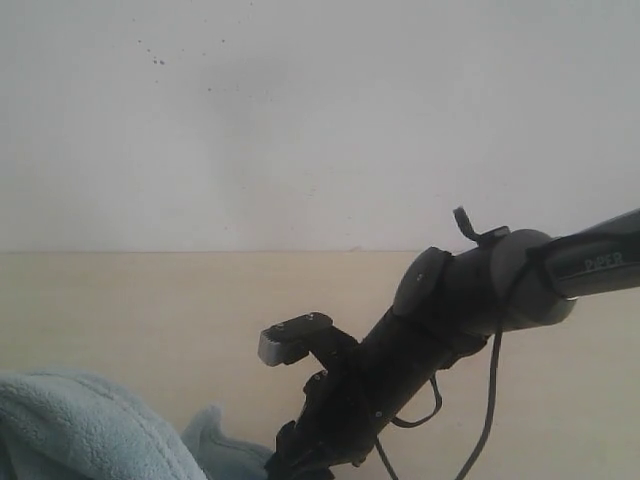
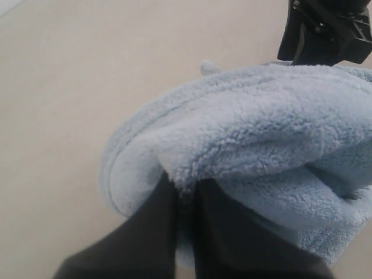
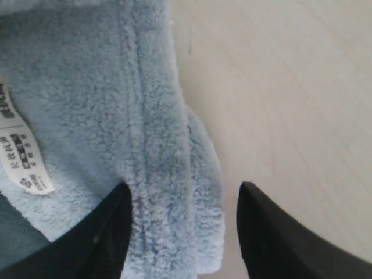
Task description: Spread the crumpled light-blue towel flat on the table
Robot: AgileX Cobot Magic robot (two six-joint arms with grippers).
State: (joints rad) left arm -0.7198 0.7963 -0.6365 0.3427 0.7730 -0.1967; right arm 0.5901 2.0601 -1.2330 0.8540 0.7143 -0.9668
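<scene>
Towel [image 2: 261, 133] bunched on worktop [image 2: 87, 87], near left. Left jaws pinched shut on a fold, seemingly anchoring it; right jaws wide, straddling hemmed corner [image 3: 174, 192], nothing gripped yet.

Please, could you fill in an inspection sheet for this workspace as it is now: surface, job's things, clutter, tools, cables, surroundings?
Surface: pale wood-look table, smooth and matte.
Job's things: light-blue towel, bunched and folded, not flat; its white tag is showing.
Clutter: nothing seen.
Tools: left tool shut on a fold of the towel; right tool open, jaws on either side of the hemmed edge.
Cables: black cable hanging in loose loops below the right arm.
Surroundings: white wall with a few small dark specks.
</scene>
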